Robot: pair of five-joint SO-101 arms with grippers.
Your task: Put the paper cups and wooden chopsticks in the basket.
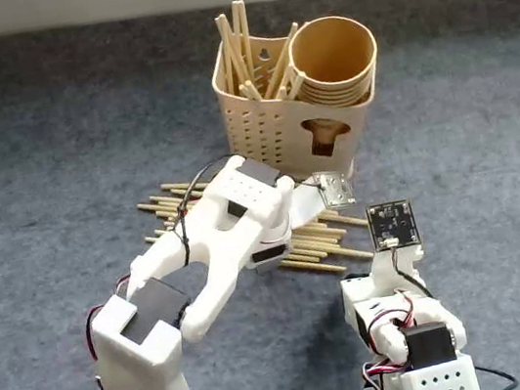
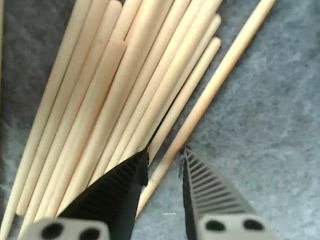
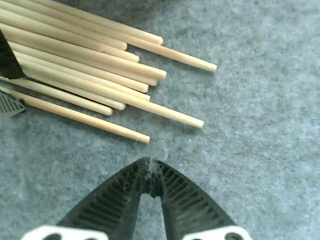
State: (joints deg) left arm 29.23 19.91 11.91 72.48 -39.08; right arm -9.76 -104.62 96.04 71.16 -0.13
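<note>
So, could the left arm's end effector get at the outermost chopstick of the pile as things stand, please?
Probably yes. The left end effector is open and straddles the outermost chopstick, which lies a little apart from the pile on the carpet, with nothing over it.

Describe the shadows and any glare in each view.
High view: soft, even light, with a faint shadow on the carpet beside the left arm. Left wrist view: a dark gap between chopsticks near the left gripper, no glare. Right wrist view: thin shadows under the chopsticks, no glare on them.
</note>
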